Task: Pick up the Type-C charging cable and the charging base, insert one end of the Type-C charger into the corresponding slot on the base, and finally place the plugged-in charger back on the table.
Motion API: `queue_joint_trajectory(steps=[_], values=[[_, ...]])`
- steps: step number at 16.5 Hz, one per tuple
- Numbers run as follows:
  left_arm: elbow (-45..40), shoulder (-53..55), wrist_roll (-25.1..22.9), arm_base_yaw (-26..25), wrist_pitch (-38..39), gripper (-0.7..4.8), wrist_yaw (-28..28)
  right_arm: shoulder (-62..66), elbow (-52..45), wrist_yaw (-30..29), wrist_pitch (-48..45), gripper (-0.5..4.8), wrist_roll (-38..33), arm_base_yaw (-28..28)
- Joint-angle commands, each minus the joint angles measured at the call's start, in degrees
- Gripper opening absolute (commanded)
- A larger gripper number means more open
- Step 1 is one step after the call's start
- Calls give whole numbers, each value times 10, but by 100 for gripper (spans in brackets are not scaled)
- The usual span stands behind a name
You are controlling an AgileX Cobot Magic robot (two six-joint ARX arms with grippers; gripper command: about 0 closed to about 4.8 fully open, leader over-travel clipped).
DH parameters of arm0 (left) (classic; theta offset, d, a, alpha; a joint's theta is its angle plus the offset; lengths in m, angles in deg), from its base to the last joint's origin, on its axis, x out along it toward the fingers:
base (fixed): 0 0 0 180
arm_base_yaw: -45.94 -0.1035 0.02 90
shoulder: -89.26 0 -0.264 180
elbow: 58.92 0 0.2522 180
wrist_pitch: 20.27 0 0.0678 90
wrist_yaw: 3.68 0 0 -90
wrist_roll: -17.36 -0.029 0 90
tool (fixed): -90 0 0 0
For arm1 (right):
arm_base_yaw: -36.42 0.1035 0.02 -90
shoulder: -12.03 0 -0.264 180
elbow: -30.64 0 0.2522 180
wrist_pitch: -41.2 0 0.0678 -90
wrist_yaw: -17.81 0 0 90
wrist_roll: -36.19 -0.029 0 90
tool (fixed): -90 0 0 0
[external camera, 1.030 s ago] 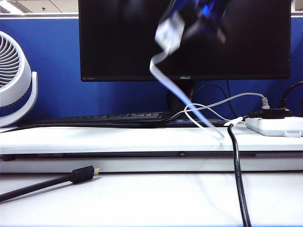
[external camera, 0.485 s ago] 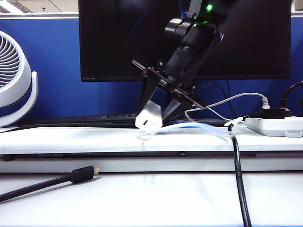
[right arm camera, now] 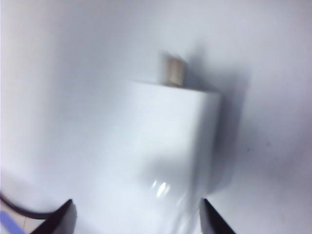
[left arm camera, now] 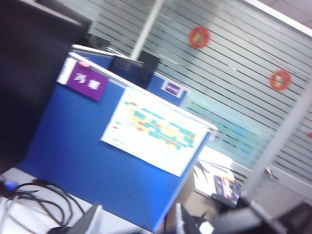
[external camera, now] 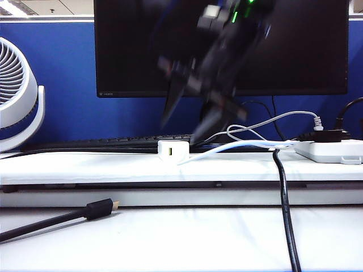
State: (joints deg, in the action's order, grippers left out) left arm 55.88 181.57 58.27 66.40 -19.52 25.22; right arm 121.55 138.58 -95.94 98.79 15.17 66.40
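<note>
Right end effector open above the charging base, which sits on the desk

The right end effector (external camera: 184, 127) hangs blurred in front of the monitor (external camera: 142, 51), its two fingers spread wide with nothing between them. The charging base (external camera: 173, 151) stands on the desk (external camera: 85, 167) directly beneath and just clear of the fingertips, its port facing the exterior camera. In the right wrist view the base (right arm camera: 170, 141) fills the gap between the two dark fingertips (right arm camera: 61, 219), untouched. The Type-C charging cable (external camera: 227, 148) runs from the base's side rightward along the desk toward the power strip (external camera: 332, 151), so the base's plugged axis appears to lie across the view. The left end effector (left arm camera: 136, 222) shows only as two grey fingers held apart, empty, aimed at a blue partition (left arm camera: 87, 161) well away from the base; the right arm is plainly nearer.
</note>
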Motion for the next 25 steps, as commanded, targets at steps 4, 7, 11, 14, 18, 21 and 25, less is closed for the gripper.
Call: queue_joint_trajectory(steps=[4, 7, 11, 14, 18, 21, 25], values=[[4, -86, -32, 0, 33, -4, -28, -257, 4, 12, -33, -6, 73, 1], [4, -192, -108, 0, 140, -4, 39, -399, 4, 58, -34, -6, 142, 1], [3, -378, -371, 0, 558, -4, 246, -538, -3, 196, -32, -6, 214, 1], [1, -474, -431, 0, 765, -4, 374, -599, -97, 222, -59, -6, 215, 1], [-132, -621, -435, 0, 790, -4, 440, -742, -396, 223, -255, -5, 214, 2], [-341, -719, -423, 0, 675, -4, 457, -841, -560, 260, -322, -6, 210, 2], [-627, -742, -374, 0, 409, -4, 476, -923, -700, 307, -317, -6, 205, 2]])
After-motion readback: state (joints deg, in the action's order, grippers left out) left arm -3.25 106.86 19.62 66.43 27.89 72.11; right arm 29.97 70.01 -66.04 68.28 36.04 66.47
